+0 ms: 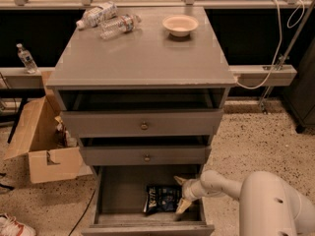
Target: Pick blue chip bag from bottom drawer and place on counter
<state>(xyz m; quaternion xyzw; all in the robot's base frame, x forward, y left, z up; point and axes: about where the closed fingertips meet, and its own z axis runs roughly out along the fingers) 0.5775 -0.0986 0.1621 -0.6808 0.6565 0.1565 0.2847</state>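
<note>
The blue chip bag (161, 198) lies flat on the floor of the open bottom drawer (120, 193), right of its middle; it is dark navy with white lettering. My gripper (180, 194) reaches in from the right on a white arm, low inside the drawer, right beside the bag's right edge. Its two pale fingers are spread, one above and one below the bag's right end. The counter (142, 50) is the broad grey top of the cabinet, well above.
Two plastic water bottles (106, 18) lie at the counter's back left and a pale bowl (180, 25) at its back right. Two upper drawers with brass knobs (144, 126) stand partly open. An open cardboard box (37, 141) sits on the floor at left.
</note>
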